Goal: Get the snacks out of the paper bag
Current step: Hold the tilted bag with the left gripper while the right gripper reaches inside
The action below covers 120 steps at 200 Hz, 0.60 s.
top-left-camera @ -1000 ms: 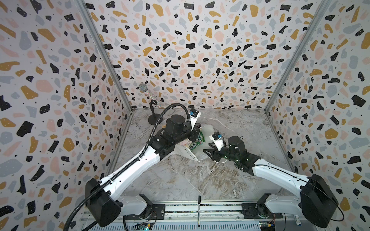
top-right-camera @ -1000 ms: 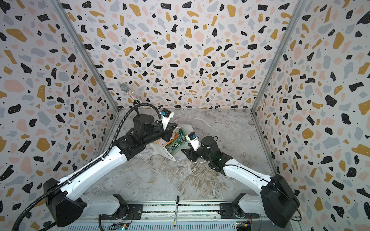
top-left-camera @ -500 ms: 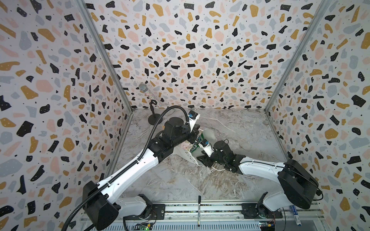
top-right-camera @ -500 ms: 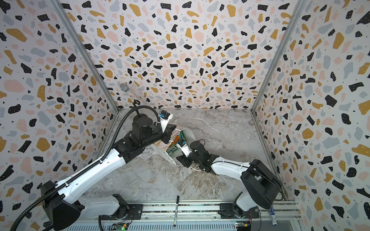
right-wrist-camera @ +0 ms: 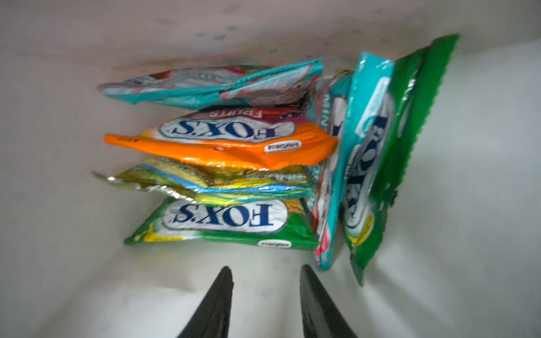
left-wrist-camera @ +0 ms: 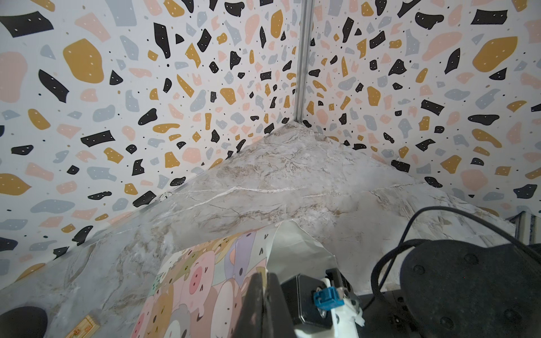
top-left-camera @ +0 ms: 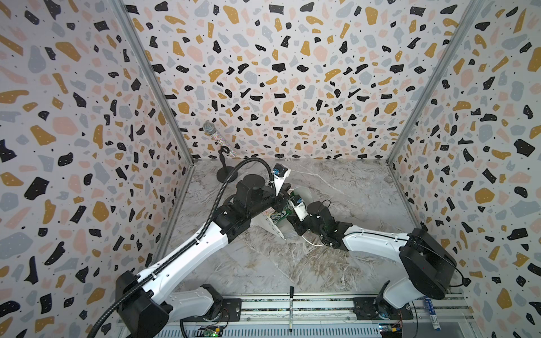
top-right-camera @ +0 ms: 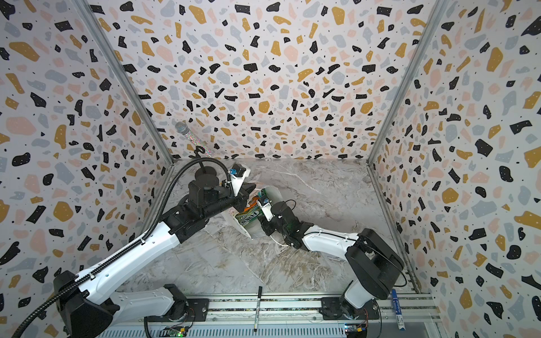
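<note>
One white paper bag (top-left-camera: 268, 224). Six FOX'S candy packets (top-right-camera: 248, 218) inside it: one teal packet (right-wrist-camera: 210, 85), one orange packet (right-wrist-camera: 234, 147), one yellow foil packet (right-wrist-camera: 222, 181), one green packet (right-wrist-camera: 222, 224), one teal-and-pink packet (right-wrist-camera: 325, 175) and one teal-and-green packet (right-wrist-camera: 369, 164). One glitter microphone (top-left-camera: 215, 137) at the worktop's far left corner. One black pen (top-left-camera: 291, 310) and one blue marker (top-left-camera: 432, 314) on the front rail. One tan tag (left-wrist-camera: 83, 326).

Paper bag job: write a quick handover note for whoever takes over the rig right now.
Left gripper: shut on the rim of the paper bag, holding it.
Right gripper: open, inside the bag's mouth, short of the snacks, gripping nothing.
Snacks: all stacked deep in the bag.
Done: bag held, reach started; no packet is out.
Left: grip and pull out every packet.
</note>
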### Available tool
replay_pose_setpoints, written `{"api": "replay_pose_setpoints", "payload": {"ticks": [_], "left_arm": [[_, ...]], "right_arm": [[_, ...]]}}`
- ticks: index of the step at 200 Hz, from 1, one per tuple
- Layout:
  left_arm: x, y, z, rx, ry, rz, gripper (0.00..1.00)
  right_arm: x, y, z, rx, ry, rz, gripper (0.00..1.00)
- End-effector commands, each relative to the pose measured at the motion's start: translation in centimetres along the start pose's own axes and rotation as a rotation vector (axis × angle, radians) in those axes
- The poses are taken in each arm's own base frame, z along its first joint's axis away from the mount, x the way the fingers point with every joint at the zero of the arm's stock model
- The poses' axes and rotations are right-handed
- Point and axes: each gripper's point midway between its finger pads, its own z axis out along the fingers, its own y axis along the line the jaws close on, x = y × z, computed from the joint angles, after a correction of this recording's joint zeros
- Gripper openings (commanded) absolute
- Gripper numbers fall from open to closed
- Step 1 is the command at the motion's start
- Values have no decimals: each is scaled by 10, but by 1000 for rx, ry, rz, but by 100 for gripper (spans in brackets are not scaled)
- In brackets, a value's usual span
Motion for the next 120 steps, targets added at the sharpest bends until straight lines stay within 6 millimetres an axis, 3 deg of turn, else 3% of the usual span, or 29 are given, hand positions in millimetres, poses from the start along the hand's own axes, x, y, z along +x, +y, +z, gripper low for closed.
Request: {"api": "replay_pose_setpoints", "payload": {"ticks": [1, 69, 120], "left_arm": [[-16, -3, -7, 12, -71, 21, 0], [-16, -10, -7, 52, -78, 27, 0], [-15, -13, -6, 70, -76, 25, 0]], "right_arm": [[-15, -18, 9, 95, -24, -5, 33], [-18, -37, 29, 187, -45, -9, 26], [-19, -45, 38, 207, -46, -3, 27]]}}
